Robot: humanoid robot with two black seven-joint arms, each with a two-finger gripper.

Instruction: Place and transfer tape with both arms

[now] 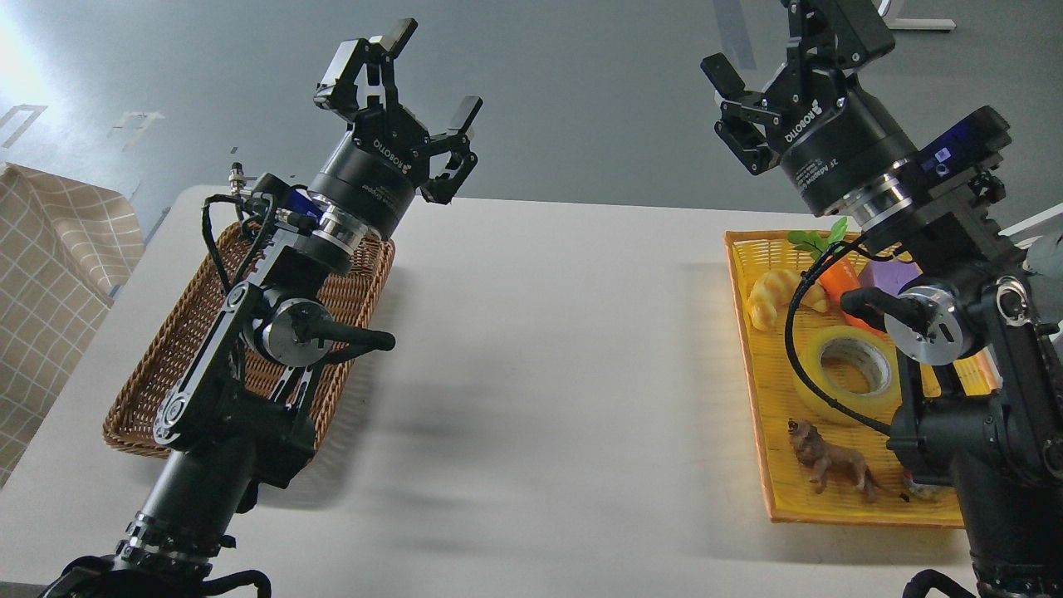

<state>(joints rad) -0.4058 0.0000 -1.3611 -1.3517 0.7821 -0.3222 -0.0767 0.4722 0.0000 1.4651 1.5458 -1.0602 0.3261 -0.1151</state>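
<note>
The tape (847,375), a thick translucent yellow roll with a white-grey core, lies flat in the yellow tray (768,465) on the right of the table. My right gripper (772,58) is raised well above and beyond the tray, open, with nothing between its fingers; its upper finger runs close to the top edge of the view. My left gripper (415,71) is raised above the far end of the brown wicker basket (166,365) on the left, open and empty. Both arms are far from the tape.
In the yellow tray also lie a toy lion (830,461), a croissant (772,295), a carrot with green leaves (835,270) and a purple thing (893,274) partly hidden by my right arm. The white table (548,374) stretches between basket and tray. A checkered cloth (50,282) hangs at the left.
</note>
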